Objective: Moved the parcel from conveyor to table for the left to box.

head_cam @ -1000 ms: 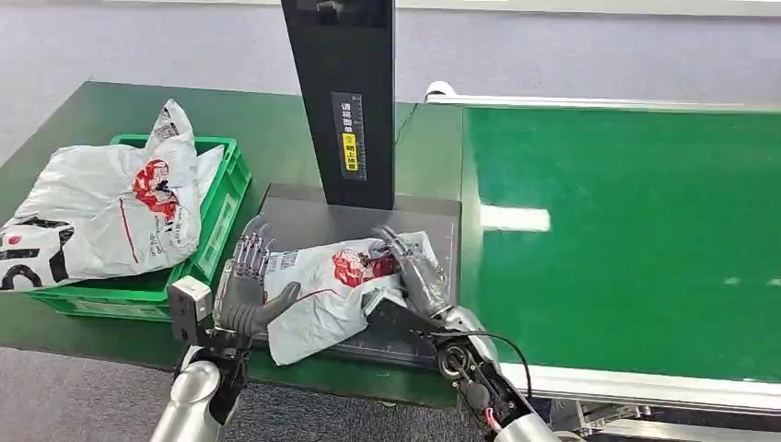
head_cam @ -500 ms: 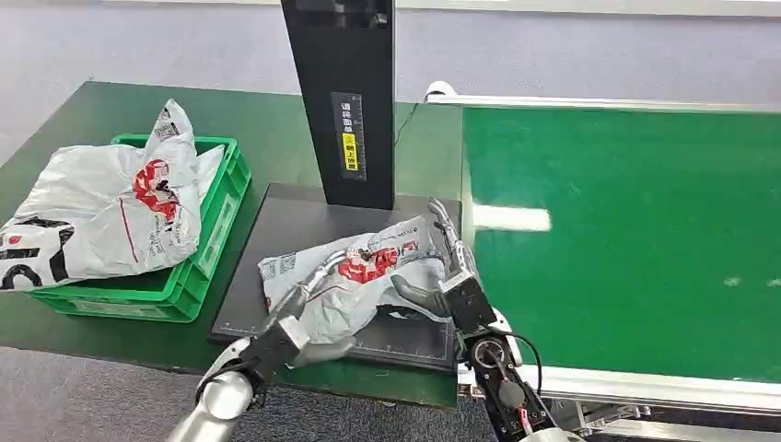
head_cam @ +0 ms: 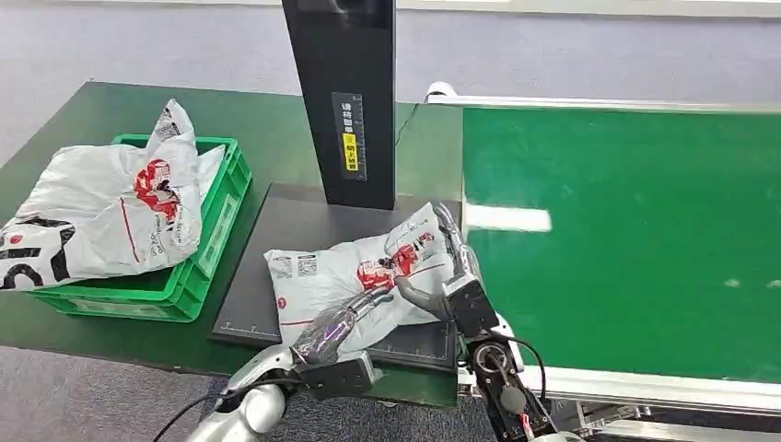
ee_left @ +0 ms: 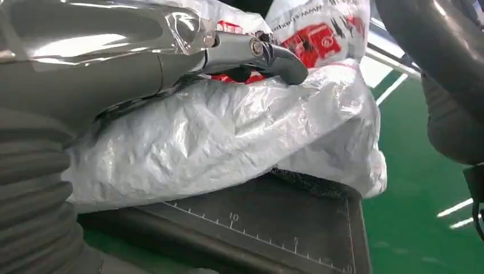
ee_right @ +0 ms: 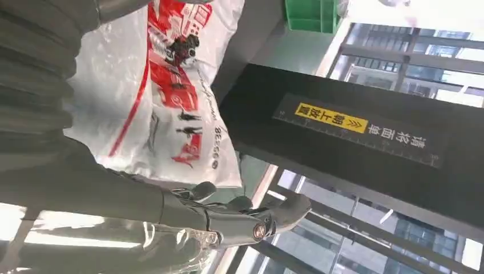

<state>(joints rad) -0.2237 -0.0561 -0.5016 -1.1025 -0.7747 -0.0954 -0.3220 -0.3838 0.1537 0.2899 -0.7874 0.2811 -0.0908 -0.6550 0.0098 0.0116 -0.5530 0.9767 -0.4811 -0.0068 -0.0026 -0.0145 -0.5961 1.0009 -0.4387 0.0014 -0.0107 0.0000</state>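
Black mat (head_cam: 304, 235) bears parcel (head_cam: 355, 276), left hand (head_cam: 345, 318) resting on top, right hand (head_cam: 451, 267) flat alongside, both ungripping

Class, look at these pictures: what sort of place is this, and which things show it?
Probably a parcel-sorting or logistics station: a green conveyor belt, a white plastic parcel on a black scale-like platform, and a green crate holding bagged parcels.

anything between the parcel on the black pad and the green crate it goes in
Nothing visible blocks it: bare pad and table lie between the parcel and the green crate. But another white bag already fills most of the crate.
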